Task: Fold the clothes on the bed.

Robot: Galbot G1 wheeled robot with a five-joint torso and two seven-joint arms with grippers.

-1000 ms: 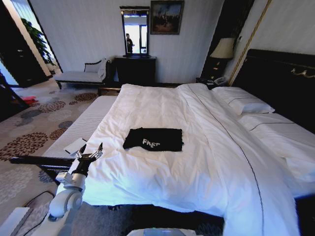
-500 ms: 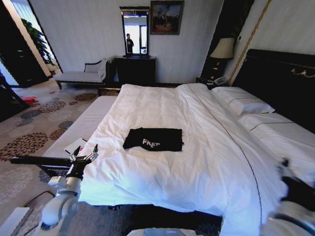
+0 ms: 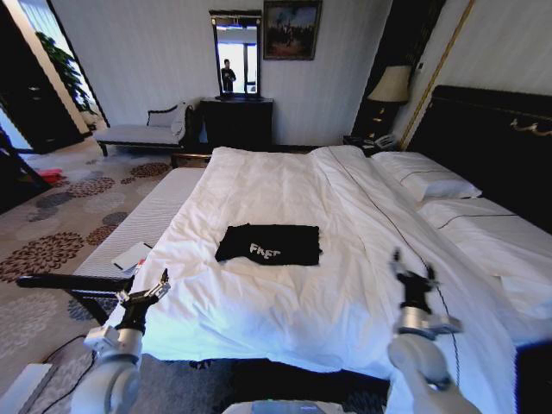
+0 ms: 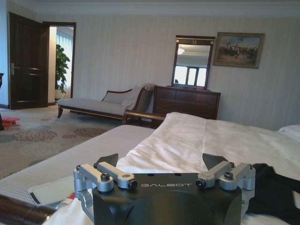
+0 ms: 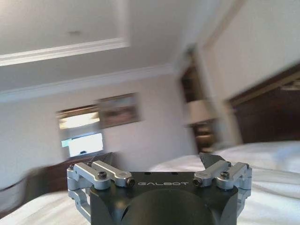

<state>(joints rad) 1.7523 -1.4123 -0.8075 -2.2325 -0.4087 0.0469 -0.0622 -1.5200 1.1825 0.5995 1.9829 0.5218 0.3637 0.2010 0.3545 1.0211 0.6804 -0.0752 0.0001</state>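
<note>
Black T-shirt (image 3: 268, 244) lies folded on the white duvet mid-bed (image 3: 345, 285), lettering up, neither gripper touching it. Left gripper (image 3: 142, 290) hangs off the bed's near left corner, jaws open and empty. Right gripper (image 3: 412, 276) is raised over the near right part of the bed, jaws also open, holding nothing.

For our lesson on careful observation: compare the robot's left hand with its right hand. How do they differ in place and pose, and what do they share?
The left hand hangs at the white-duveted bed's near left corner, over the pale striped bench; the right hand is raised over the duvet to the right. The left tilts toward the folded black T-shirt with white lettering; the right stands more upright. Both are open, empty and apart from the shirt.
</note>
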